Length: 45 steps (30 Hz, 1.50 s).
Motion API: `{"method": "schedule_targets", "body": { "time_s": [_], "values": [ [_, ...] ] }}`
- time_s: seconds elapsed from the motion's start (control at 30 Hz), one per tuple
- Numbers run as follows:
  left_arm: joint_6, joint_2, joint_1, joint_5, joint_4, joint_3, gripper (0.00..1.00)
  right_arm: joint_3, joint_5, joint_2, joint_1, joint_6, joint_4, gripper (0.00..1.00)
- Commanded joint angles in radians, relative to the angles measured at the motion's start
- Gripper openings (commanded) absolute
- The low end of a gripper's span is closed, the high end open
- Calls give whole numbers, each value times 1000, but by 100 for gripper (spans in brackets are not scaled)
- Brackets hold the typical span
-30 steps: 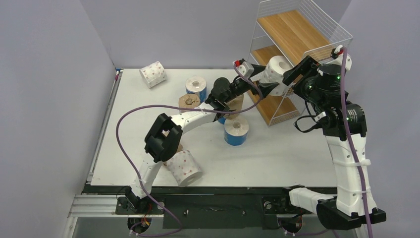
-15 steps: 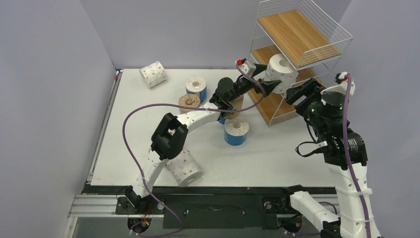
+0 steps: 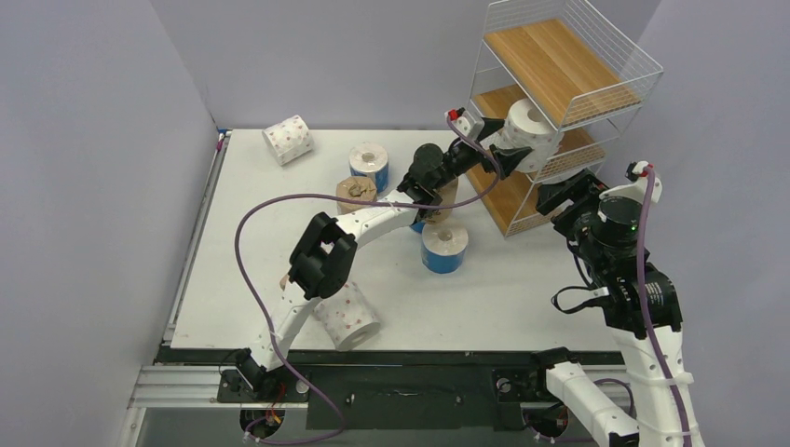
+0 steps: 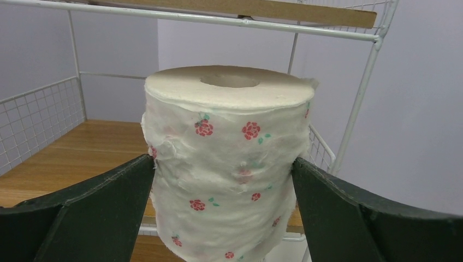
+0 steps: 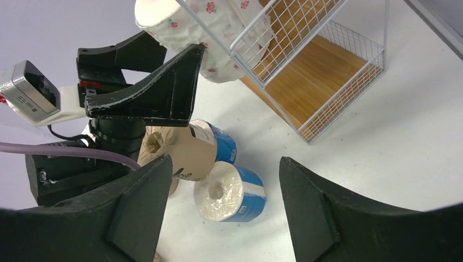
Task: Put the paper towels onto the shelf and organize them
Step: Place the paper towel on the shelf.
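Left fingers [image 4: 82,213] spread wide, clamped on the sides of an upright rose-dotted roll [image 4: 226,164] at the middle-tier front edge of the shelf [image 3: 559,65]. Right fingers [image 5: 136,218] open, empty. Roll looks light, soft, squashy: hold mid-sides, gently.

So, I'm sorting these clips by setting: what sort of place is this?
Probably a robotics lab cell: plain grey walls around a white table, left arm and right arm mounted at its edge, the left end effector gripping a paper towel roll.
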Motion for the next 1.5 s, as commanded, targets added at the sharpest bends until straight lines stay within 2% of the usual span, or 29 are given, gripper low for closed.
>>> {"method": "schedule_targets", "body": {
  "time_s": [0.0, 0.17, 0.4, 0.6, 0.63, 0.7, 0.77, 0.9, 0.97, 1.13, 1.47],
  "values": [
    [-14, -45, -4, -13, 42, 16, 96, 15, 21, -17, 11, 0, 56, 67],
    [-18, -116, -4, -9, 68, -35, 98, 29, 22, -26, 12, -8, 48, 67],
    [-6, -250, 0, -23, 146, -208, 96, 24, 40, -38, 14, -21, 44, 67],
    [27, -295, 8, -42, 85, -289, 99, 8, 55, -53, 15, -27, 44, 67],
    [29, -297, 9, -46, 52, -297, 98, 4, 58, -60, 15, -29, 43, 67],
    [25, -302, 12, -62, -9, -296, 86, -2, 61, -73, 16, -31, 41, 67],
    [6, -307, 15, -53, -42, -296, 69, -13, 65, -86, 18, -35, 36, 67],
    [-30, -303, 18, 8, -62, -292, 54, -44, 87, -110, 19, -52, 30, 67],
    [-42, -286, 17, 36, -92, -262, 50, -58, 99, -119, 18, -55, 29, 67],
    [-62, -227, 19, 48, -120, -204, 45, -80, 101, -130, 19, -57, 29, 67],
    [-56, -127, 19, -5, -179, -67, 49, -112, 123, -143, 34, -64, 46, 67]
  ]
}}
